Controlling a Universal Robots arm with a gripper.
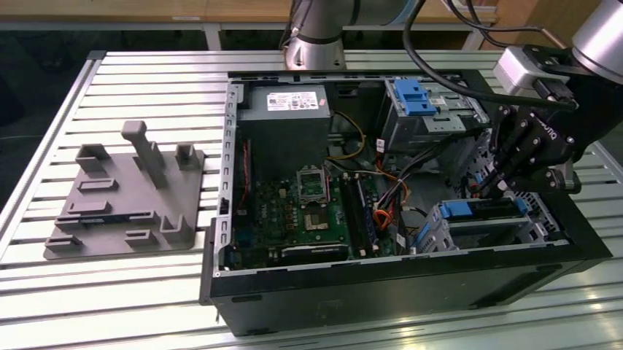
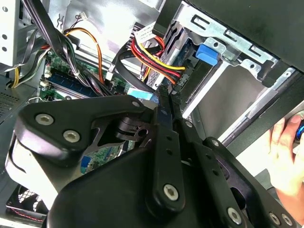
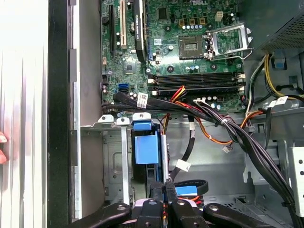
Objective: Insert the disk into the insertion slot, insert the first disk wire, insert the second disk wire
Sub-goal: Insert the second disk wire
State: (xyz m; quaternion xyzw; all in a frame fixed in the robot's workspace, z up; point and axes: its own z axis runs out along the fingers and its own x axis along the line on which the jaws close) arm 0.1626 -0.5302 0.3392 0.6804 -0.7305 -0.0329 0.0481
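The disk point(image 1: 479, 209), edged by its blue carrier rail, sits inside the insertion slot point(image 1: 492, 232), a low silver cage at the case's front on the exterior view's right. My gripper point(image 1: 498, 191) hangs just above the disk's inner end. In the second wrist view the gripper point(image 2: 166, 92) is shut, its tips against a black plug fed by red, yellow and black wires point(image 2: 154, 53), beside the disk's blue rail point(image 2: 207, 53). In the first wrist view the gripper point(image 3: 164, 186) stands next to the blue rail point(image 3: 145, 147). A blue-tipped black cable point(image 3: 185, 191) loops close by.
The open computer case point(image 1: 389, 292) holds a green motherboard point(image 1: 302, 211), a power supply point(image 1: 284, 117) and a taller cage with a blue latch point(image 1: 413, 98). A grey fixture plate point(image 1: 122, 204) lies on the slatted table. A person's hand point(image 2: 285, 147) rests outside the case wall.
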